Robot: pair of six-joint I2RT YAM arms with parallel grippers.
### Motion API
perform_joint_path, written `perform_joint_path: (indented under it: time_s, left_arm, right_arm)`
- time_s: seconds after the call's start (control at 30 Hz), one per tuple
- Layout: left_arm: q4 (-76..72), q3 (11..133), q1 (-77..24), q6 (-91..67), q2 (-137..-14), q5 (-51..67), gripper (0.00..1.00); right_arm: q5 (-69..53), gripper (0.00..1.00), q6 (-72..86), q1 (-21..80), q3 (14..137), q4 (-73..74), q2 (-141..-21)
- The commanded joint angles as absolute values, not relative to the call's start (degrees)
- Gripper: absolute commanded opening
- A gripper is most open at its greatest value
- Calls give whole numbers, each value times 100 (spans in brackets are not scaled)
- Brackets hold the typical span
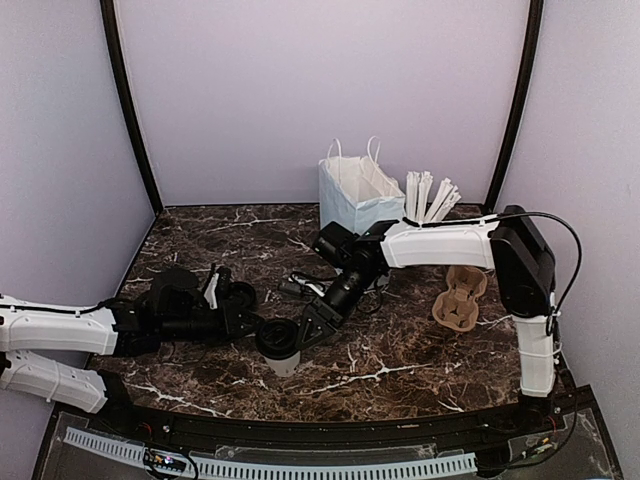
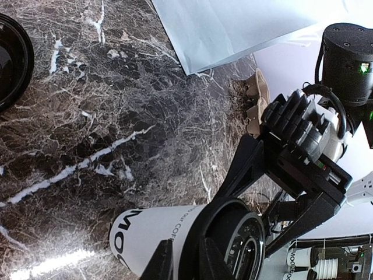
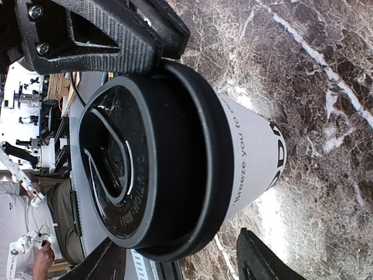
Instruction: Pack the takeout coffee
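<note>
Near the front middle of the table, the coffee cup (image 1: 283,352) stands with its black lid between the parted fingers of the right gripper (image 1: 290,338). A hold there would be on the lid alone, so I judge a lift could pop the lid off and drop the cup. The left gripper (image 1: 245,315), just beside it, might also knock it; its jaws are nearly closed. The right arm reaches across, wrist angled down. The paper bag (image 1: 355,195) stands well apart at the back.
</note>
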State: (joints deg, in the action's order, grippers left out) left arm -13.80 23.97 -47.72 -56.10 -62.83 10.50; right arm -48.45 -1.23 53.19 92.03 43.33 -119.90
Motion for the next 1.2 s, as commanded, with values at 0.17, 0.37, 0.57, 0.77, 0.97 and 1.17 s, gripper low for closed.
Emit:
perform_joint_path:
  time_s: [0.17,0.37,0.57,0.77,0.97,1.17]
  left_arm:
    - [-338,2172,-4770,-5977,-6819,1516,2]
    - [-191,1778,-4894,-6312,-6744,1568,0]
    - [-36,2017,-4903,-6057,-6430,1351,0]
    - [165,2914,-4903,-5154,-6153,812,2]
    - [604,4048,-4854,-4620,-6318,403,16]
    - [898,4658,-4855,-4353,-6669,401,32]
  right_arm:
    - [-2380,59,326,5331,9108,4208,-12403]
    - [-1321,48,340,5359,8951,4310,-12601]
    - [-1610,49,-24,5356,9241,4447,-12391]
    - [-3154,63,-1049,5333,9736,4789,-11613]
    - [-3465,68,-1264,5236,10136,5051,-11228]
    - [-3508,70,-1495,5174,10091,5140,-10901]
